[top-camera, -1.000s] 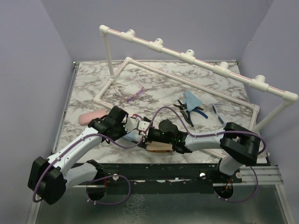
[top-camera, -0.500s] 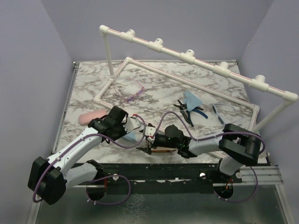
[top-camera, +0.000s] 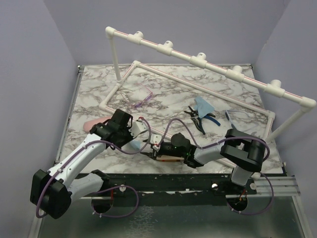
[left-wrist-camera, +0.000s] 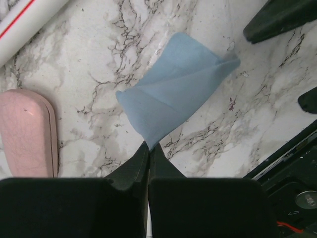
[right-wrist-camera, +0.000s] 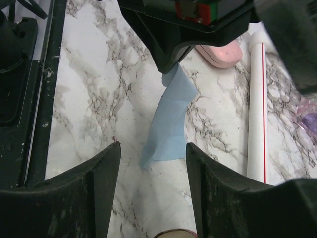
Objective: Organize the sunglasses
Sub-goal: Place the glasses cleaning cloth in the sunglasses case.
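Observation:
The pink-purple sunglasses (top-camera: 142,100) lie on the marble inside the white pipe frame, and their edge shows in the right wrist view (right-wrist-camera: 309,118). The blue sunglasses (top-camera: 237,115) lie far right beside the frame. My left gripper (top-camera: 137,140) (left-wrist-camera: 148,147) is shut on a corner of a light blue cloth (left-wrist-camera: 173,94) that hangs down to the table (right-wrist-camera: 171,119). My right gripper (top-camera: 151,148) (right-wrist-camera: 153,148) stands open facing it, with the cloth's lower end just short of its fingertips.
A pink case (top-camera: 94,124) (left-wrist-camera: 27,131) lies left of the left gripper. A brown case (top-camera: 168,158) sits under the right wrist near the table's front edge. Black-and-blue pliers (top-camera: 202,120) and another blue cloth (top-camera: 203,105) lie mid-table. The white pipe rack (top-camera: 198,59) spans the back.
My right gripper has barely moved and its jaws have narrowed. The left gripper has shifted slightly left and back, still holding the cloth.

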Tool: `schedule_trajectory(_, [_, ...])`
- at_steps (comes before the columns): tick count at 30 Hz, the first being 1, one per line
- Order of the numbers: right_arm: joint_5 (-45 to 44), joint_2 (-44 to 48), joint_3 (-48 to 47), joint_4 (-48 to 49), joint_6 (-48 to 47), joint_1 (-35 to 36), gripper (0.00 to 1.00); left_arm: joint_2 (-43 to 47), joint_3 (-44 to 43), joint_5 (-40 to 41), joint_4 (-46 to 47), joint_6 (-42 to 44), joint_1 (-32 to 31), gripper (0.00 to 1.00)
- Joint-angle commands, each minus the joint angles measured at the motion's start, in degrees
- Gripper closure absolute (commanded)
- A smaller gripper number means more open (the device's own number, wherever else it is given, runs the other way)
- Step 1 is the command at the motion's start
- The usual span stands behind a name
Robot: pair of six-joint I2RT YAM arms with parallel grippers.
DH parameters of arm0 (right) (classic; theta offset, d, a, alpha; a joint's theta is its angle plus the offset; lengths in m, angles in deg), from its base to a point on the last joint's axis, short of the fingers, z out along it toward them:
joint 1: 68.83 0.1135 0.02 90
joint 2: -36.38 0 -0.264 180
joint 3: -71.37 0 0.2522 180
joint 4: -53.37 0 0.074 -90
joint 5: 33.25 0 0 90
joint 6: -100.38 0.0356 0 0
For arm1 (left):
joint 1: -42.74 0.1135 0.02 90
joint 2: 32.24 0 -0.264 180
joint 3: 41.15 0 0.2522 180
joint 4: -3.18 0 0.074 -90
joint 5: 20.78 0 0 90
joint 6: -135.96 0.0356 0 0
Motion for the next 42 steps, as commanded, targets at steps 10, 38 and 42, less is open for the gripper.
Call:
schedule_trajectory(10, [-6.6,-7.7,-1.8,12.2,6.2,3.3,0.44,-1.4,-11.1,-3.7,-7.4,-6.0,0.2,1.00])
schedule_trajectory(38, [-27.9,-7.4,-16.8,0.0,18.9,4.2,0.36,-4.8,-26.6,14.9,-3.0,-31.6,0.6,1.00])
schedule_trajectory(42, [-32.4,-9.9,-19.8,-1.9,19.1,4.2,0.38,-4.9,-27.2,14.2,-2.5,-33.0,0.7,1.00])
